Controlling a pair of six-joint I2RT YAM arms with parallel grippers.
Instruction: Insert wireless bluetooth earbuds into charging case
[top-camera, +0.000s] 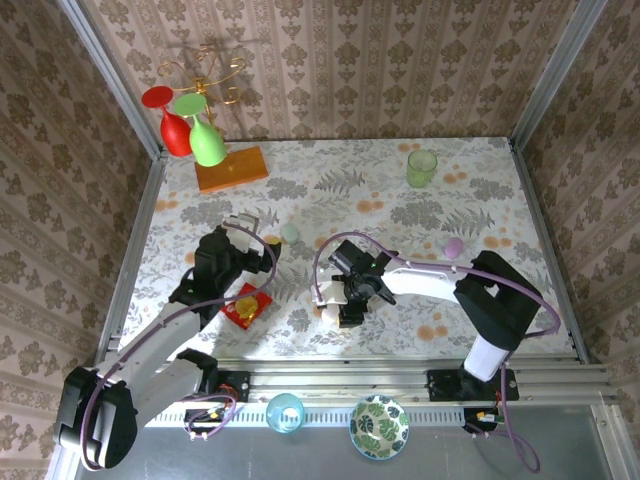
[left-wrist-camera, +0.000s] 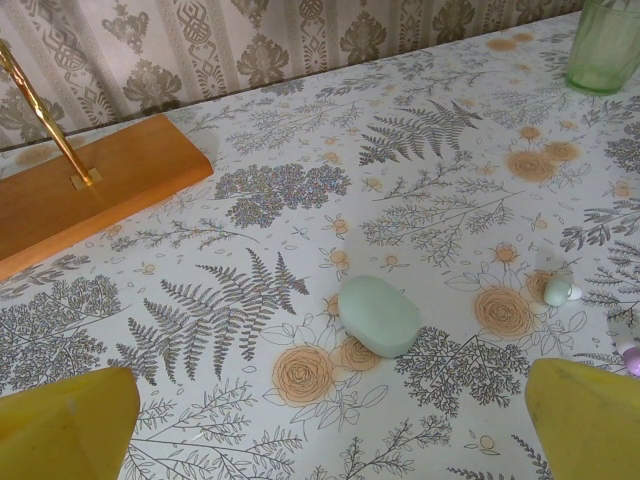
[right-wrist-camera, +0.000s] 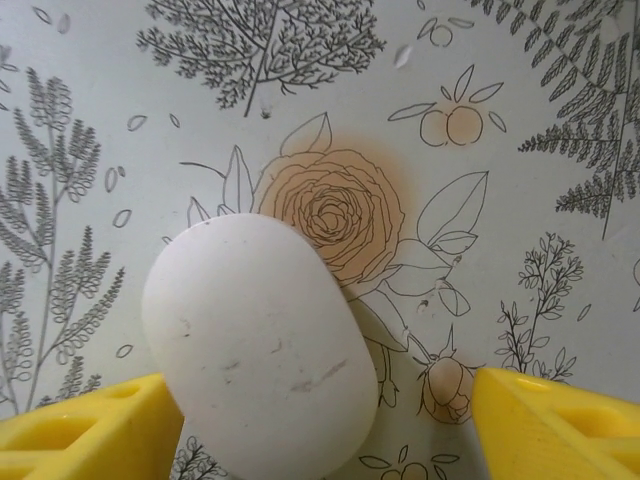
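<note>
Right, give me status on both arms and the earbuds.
Left jaws wide open, short of the green case. Right jaws open astride the white case, not clamped. One earbud loose on the table, near the green case.

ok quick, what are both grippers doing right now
left gripper: open, empty
right gripper: open, jaws either side of the white case, not gripping it

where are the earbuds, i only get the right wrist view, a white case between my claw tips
Observer: One small whitish earbud lies on the tablecloth, just right of a closed pale green case in the left wrist view.
Operator: is the left claw free to take it
Observer: Yes, the left claw stands open and empty, short of that case.
</note>
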